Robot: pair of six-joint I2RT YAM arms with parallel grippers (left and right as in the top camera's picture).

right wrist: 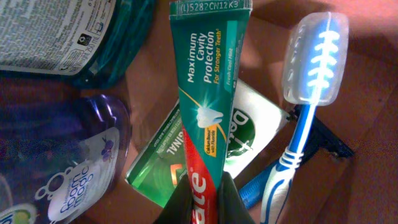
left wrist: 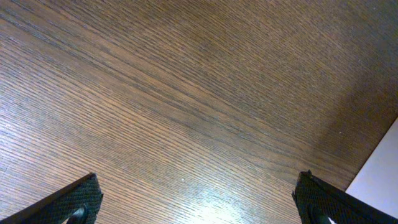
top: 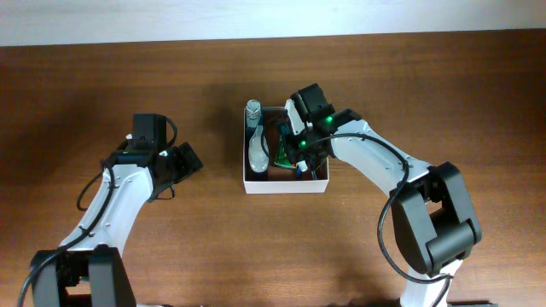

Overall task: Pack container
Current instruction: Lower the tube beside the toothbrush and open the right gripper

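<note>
Now: right tool (right wrist: 202, 196) clamped shut on toothpaste tube (right wrist: 208, 93), over container (top: 286, 187) at middle of desk (top: 128, 77). Lower tube flat onto green soap box (right wrist: 252, 127), clear of toothbrush (right wrist: 308, 81), then release. Left tool (left wrist: 199, 205) wide open, empty.

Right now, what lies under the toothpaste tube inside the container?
A green soap box lies under the toothpaste tube, which the right tool grips. The tube hides the box's middle and part of its label.
</note>
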